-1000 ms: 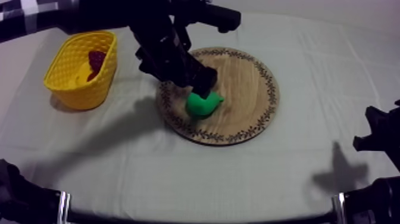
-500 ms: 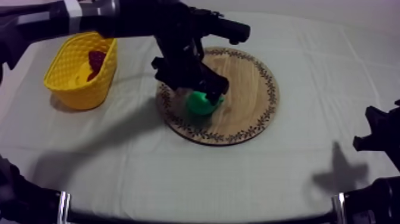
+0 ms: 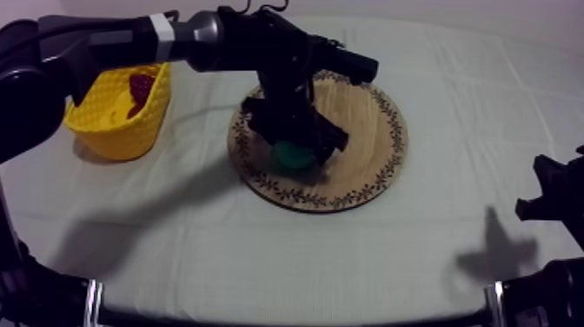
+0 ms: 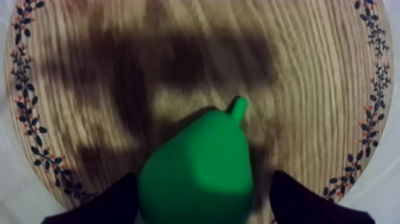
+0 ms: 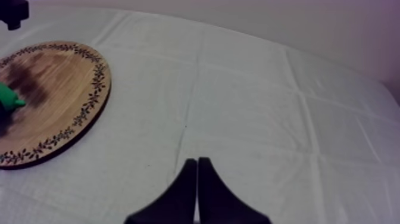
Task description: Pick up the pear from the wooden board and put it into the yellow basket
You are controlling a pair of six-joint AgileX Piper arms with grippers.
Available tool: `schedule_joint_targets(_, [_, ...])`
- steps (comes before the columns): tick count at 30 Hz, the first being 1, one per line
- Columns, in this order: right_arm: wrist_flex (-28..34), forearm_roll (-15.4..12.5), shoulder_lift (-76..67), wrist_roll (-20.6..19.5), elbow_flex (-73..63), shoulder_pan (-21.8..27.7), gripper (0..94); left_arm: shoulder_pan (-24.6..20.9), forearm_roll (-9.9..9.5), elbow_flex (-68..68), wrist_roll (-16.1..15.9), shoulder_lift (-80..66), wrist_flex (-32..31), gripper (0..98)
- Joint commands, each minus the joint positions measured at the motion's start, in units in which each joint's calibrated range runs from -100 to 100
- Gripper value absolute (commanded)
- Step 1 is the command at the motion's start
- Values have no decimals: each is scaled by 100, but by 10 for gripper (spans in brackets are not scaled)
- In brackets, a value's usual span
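Note:
A green pear (image 4: 199, 173) lies on its side on the round wooden board (image 3: 369, 148), stem towards the board's middle. My left gripper (image 3: 297, 139) hangs low right over it, hiding most of the pear (image 3: 290, 157) in the top view. In the left wrist view the gripper (image 4: 202, 205) is open, one black finger (image 4: 110, 202) on either side of the pear's wide end, with a small gap at one side. The yellow basket (image 3: 102, 117) stands at the table's left. My right gripper (image 5: 196, 190) is shut on nothing, low at the right (image 3: 552, 196).
A small red fruit (image 3: 140, 86) lies inside the basket, with something yellow beside it. From the right wrist view the board (image 5: 53, 101) with the pear (image 5: 8, 98) lies off across bare cloth. Bare cloth also runs between board and basket.
My left gripper has come down and shifted slightly right over the pear, now covering most of it. The pear stays in place. My right arm has not moved.

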Motion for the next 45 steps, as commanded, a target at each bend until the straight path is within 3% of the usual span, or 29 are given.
schedule_joint_targets(1, [4,1,1,1,5,2,5,-8,-7,-134,6,99,83,782])
schedule_joint_targets(7, [4,1,1,1,5,2,5,-41,6,-421,14,297,292,688])
schedule_joint_targets(15, [4,1,1,1,5,2,5,-72,16,-491,-144,363,369,456])
schedule_joint_targets(19, [4,1,1,1,5,2,5,-131,-18,-476,-197,222,381,410])
schedule_joint_targets(29, [4,1,1,1,5,2,5,-562,-8,-211,-460,-969,662,417])
schedule_joint_targets(34, [4,1,1,1,5,2,5,-910,-61,393,-633,-1802,1090,392])
schedule_joint_targets(40, [4,1,1,1,5,2,5,-1488,-221,1318,-735,-2447,1423,394])
schedule_joint_targets(45, [4,1,1,1,5,2,5,-2138,-271,1074,-918,-2610,1460,414])
